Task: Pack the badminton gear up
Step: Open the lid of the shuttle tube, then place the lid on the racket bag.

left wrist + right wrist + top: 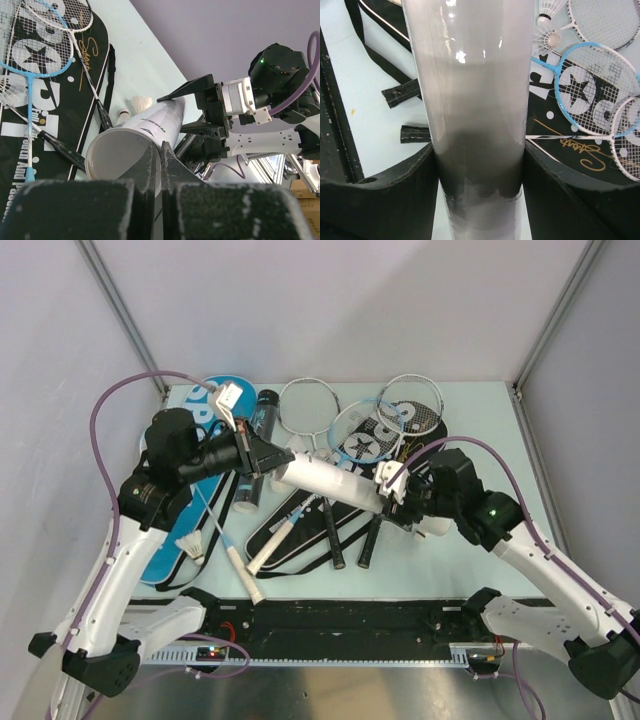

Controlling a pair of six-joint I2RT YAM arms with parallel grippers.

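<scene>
- Smooth, glossy white shuttle tube (475, 100), plastic-looking.
- Matt black, slightly rough fingers (380, 200) of the right gripper (480, 170).
- Black cloth racket bag (102, 35), printed lettering.
- Smooth, matt table (480, 420).

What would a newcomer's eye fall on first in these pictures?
A white shuttle tube is held over the middle of the table between both arms: the right end effector clamps its body, the left end effector is closed at its open rim. Beneath it, rackets lie across a black racket bag; a blue racket bag lies at the left.
</scene>
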